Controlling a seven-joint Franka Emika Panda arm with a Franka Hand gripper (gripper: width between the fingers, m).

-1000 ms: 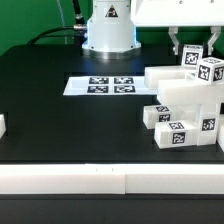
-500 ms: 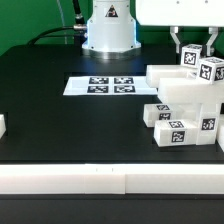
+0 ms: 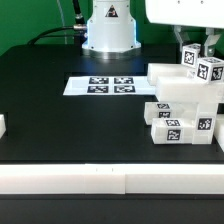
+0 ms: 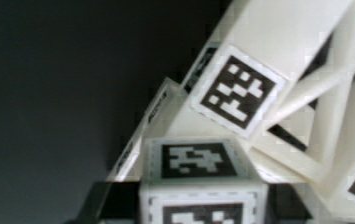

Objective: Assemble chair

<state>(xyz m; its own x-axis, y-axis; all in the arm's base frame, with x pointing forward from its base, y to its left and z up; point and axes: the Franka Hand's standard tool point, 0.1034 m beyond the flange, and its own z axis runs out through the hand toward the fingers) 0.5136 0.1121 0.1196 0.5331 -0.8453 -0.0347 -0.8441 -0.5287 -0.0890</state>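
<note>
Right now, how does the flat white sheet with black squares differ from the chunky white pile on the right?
The flat white marker board lies thin and level on the black table; the matte white chair parts stack tall and blocky. The board groups its tags together; the parts carry theirs scattered. Both are white.

The chair parts [image 3: 183, 105] are matte white, and several faces carry small square tags printed in black-and-white blocky patterns. In the wrist view a chair piece [image 4: 263, 95] shows the same white, crossed by pale diagonal bars, with a tag of black squares on a white field; the lowest tag there is cut off, so its pattern cannot be read fully. The counter [image 3: 60, 115] is flat black. The marker board [image 3: 100, 86] is white with four black-patterned tags. The wall [image 3: 25, 18] behind is green.
</note>
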